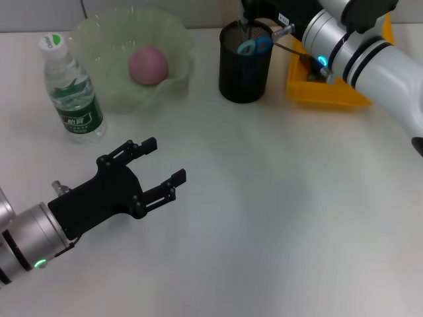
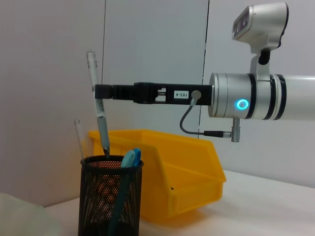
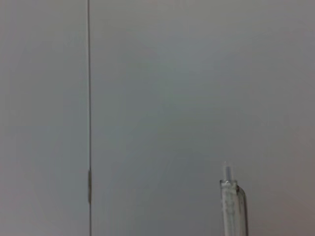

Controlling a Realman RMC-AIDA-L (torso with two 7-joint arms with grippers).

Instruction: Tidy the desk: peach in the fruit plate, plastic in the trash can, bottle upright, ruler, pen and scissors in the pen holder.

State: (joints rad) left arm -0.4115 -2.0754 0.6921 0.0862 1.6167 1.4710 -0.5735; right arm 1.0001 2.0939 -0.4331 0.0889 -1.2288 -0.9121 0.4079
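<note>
a yellow plastic storage bin [image 1: 330, 89] sits on the white table [image 1: 277, 218] near its far edge, open front facing forward. behind it stands a pale grey panelled wall [image 2: 157, 44].

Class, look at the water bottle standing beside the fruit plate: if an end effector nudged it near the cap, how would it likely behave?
The water bottle is tall and narrow, so a nudge near the cap would probably tip it. It looks like thin clear plastic, so likely light and squashable. On its side, its round body would probably roll.
</note>
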